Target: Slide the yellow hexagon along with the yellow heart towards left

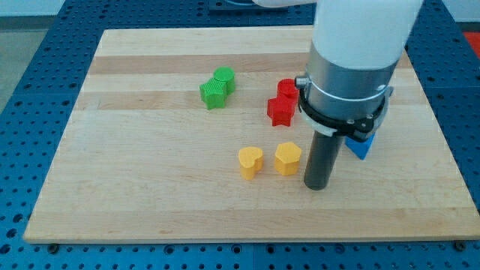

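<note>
The yellow hexagon [288,158] lies on the wooden board [150,195] a little right of centre and low in the view. The yellow heart [250,162] lies just to its left, a small gap apart. My tip [318,186] rests on the board just right of the hexagon and slightly below it, close to it; I cannot tell if they touch. The rod rises from the tip into the arm's white and grey body [352,67].
Two green blocks [217,88] sit together above and left of the yellow pair. Two red blocks [282,103] sit above the hexagon. A blue block [361,145] shows partly behind the arm, right of the rod. The board's bottom edge is near.
</note>
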Controlling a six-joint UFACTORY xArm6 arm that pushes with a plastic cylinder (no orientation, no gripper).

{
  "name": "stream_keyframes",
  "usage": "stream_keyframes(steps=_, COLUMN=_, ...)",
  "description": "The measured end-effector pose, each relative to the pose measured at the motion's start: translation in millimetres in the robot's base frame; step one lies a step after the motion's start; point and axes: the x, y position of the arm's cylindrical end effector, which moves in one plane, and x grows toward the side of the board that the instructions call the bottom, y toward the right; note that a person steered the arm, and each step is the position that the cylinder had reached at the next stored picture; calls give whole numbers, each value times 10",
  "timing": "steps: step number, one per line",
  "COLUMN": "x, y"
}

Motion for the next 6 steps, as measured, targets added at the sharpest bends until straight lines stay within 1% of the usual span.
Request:
stream_keyframes(steps=1, x=-81, y=-7)
stream_keyframes(steps=2, x=-267, y=-7)
stream_keyframes(steps=3, x=-303, y=-165)
stream_keyframes(steps=6, x=-303, y=-1134)
